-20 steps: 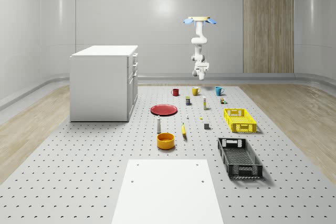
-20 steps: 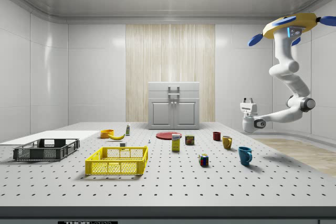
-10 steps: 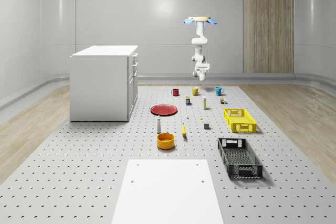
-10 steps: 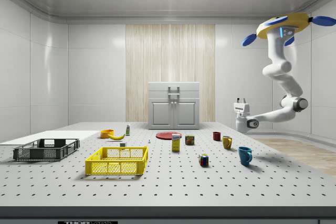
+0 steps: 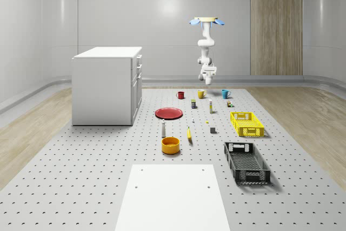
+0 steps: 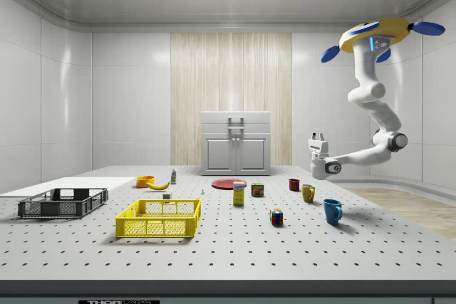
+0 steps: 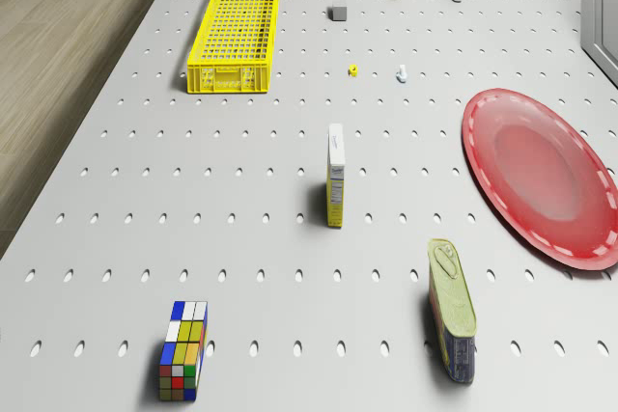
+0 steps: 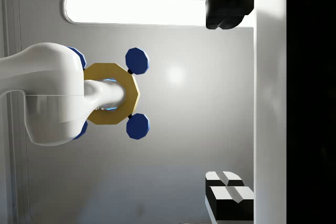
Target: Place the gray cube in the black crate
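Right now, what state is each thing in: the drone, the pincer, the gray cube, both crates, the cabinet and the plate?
drone: hovering high over the table's far end
pincer: open, empty, pointing upward
gray cube: resting on the table, not gripped
black crate: upright, empty
yellow crate: upright, empty
cabinet: shut
red plate: flat, bare

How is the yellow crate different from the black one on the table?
The yellow crate is bright yellow; the black crate is dark. In the whole-scene view the yellow crate lies farther back, near the gray cube, and the black crate nearer the white sheet. Both are open-topped, rectangular, lattice-walled, and look empty.
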Controlling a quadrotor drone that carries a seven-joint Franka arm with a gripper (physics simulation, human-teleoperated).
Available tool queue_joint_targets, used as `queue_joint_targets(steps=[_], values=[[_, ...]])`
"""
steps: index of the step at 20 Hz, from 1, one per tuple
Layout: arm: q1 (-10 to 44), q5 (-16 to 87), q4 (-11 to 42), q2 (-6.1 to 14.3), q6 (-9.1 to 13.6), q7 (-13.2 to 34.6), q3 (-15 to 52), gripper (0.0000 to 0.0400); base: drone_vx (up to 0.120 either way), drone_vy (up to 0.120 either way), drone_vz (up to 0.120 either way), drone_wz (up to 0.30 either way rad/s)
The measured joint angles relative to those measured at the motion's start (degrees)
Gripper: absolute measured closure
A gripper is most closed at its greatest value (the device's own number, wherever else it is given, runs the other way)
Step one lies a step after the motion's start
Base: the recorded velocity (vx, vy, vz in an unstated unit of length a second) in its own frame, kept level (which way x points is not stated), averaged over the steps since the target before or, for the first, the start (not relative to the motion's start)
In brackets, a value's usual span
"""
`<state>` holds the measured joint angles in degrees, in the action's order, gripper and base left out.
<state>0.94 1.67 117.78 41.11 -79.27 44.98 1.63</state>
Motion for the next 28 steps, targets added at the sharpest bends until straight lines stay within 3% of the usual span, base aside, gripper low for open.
queue_joint_targets(steps=[9, 16, 19, 23, 25, 28], values=[[1.5, 6.7, 0.7, 0.4, -0.5, 0.9, 4.8, 0.0000, 0.120, 0.000, 0.000, 0.000], [5.6, 25.0, 5.1, 1.5, -1.4, 3.6, 17.5, 0.0000, 0.120, 0.000, 0.000, 0.000], [9.2, 39.8, 11.4, 3.0, -2.1, 6.5, 27.2, 0.0000, 0.120, 0.000, 0.000, 0.000], [16.7, 65.2, 25.4, 6.0, -2.4, 13.6, 41.7, 0.0000, 0.120, 0.000, 0.000, 0.000], [21.9, 77.8, 32.6, 7.7, -1.2, 18.6, 48.2, 0.0000, 0.120, 0.000, 0.000, 0.000], [31.1, 93.1, 40.6, 10.1, 2.3, 26.2, 55.8, 0.0000, 0.120, 0.000, 0.000, 0.000]])
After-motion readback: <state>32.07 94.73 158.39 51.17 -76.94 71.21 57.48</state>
